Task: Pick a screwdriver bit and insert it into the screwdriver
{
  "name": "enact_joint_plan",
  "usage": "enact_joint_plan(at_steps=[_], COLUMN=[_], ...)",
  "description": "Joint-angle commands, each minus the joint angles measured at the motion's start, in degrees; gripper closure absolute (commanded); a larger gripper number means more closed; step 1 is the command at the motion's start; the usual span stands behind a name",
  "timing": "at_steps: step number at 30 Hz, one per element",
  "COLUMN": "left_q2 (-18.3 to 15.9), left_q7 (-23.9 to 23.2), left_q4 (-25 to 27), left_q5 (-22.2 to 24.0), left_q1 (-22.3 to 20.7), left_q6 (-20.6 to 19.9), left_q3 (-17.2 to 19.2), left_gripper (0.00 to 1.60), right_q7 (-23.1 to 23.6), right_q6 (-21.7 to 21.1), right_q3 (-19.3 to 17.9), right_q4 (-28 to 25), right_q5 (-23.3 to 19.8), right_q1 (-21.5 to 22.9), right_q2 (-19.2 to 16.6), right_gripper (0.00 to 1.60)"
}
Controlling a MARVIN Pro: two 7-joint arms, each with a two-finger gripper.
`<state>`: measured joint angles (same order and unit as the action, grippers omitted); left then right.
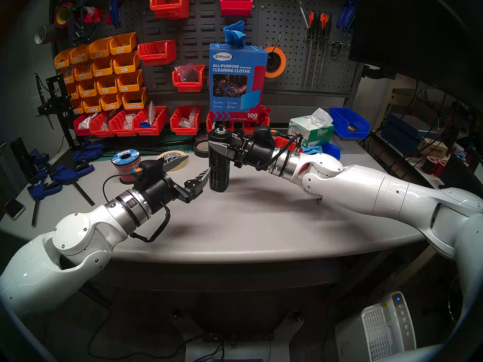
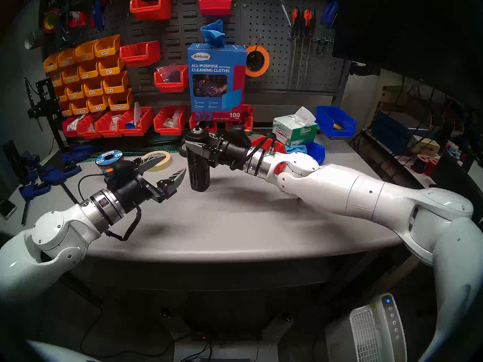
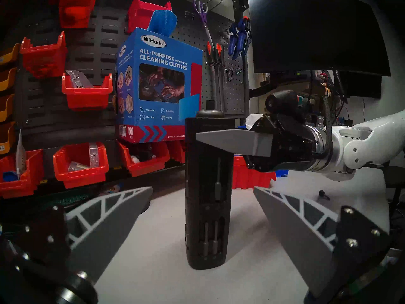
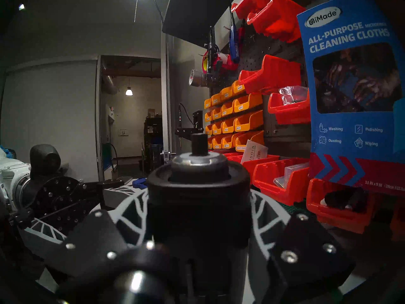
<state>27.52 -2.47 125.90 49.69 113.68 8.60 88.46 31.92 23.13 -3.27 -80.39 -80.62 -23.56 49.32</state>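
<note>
Your right gripper (image 1: 222,150) has its jaws clamped on the screwdriver (image 1: 219,161), upright mid-desk. Your left gripper (image 1: 192,170) gapes wide and empty just beside it. Bits (image 3: 218,183) sit in its slots; none is picked or inserted yet.

Two pincers: left pincer (image 1: 192,170), right pincer (image 1: 218,147); one screwdriver (image 1: 219,168); three hanging orange-handled screwdrivers (image 1: 317,22)
</note>
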Motion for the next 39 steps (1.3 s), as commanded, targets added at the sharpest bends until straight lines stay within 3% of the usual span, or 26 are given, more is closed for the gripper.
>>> enact_joint_plan(at_steps=[1, 8, 14, 39], left_q2=[-0.3, -1.0, -2.1, -2.3], left_q7=[1.6, 2.6, 3.2, 0.9], left_q4=[2.6, 2.8, 2.1, 2.1], left_q5=[-0.9, -2.1, -4.3, -4.0], left_q1=[-1.7, -1.0, -1.2, -0.5], left_q6=[-0.2, -1.2, -1.3, -0.9], left_q3=[1.8, 2.5, 3.2, 3.3], left_gripper=[0.00, 0.00, 0.00, 0.00], right_q7=[0.0, 0.6, 1.1, 1.9], right_q6=[1.3, 1.2, 1.0, 0.4], right_q3=[-2.1, -2.1, -2.0, -2.2], right_q4=[0.5, 1.1, 1.9, 1.4], right_q5=[-0.4, -0.8, -1.0, -1.6], right_q1=[1.9, 2.1, 2.1, 2.7], right_q2=[1.7, 2.0, 2.3, 1.8], right_gripper=[1.27, 1.32, 1.27, 1.09])
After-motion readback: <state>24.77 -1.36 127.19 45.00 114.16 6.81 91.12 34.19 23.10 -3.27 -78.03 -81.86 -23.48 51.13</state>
